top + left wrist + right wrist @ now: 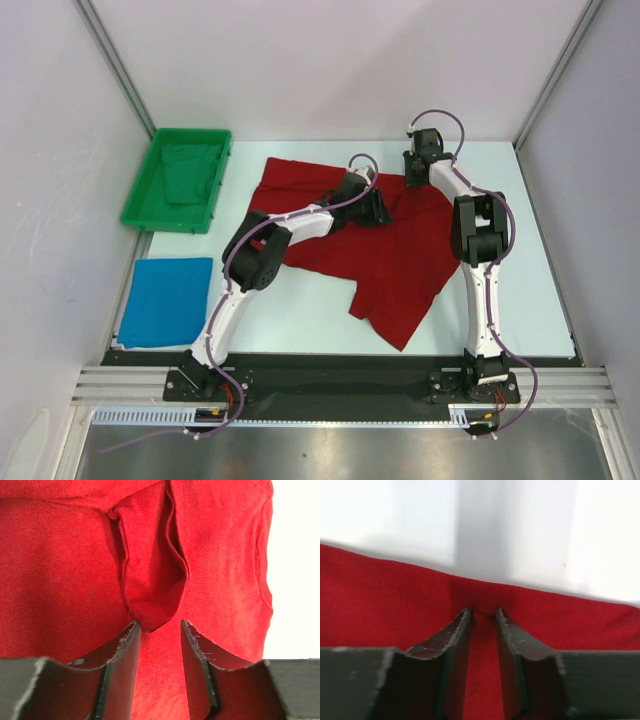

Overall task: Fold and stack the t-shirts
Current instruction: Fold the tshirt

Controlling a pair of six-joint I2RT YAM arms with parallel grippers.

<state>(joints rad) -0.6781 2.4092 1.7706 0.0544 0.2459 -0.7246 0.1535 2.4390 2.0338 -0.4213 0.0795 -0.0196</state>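
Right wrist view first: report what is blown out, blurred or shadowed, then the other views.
Right wrist view: backdrop above the deep red cloth t-shirt overexposed and blurred. Left wrist view: right edge burnt to white, dark shadow inside the shirt's raised fold. Top external view: even light, mild glare on the brushed metal strip.

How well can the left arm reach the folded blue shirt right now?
Probably yes: the blue shirt lies uncovered beside that arm's base. The left gripper is out over the red shirt, so it would need to swing back.
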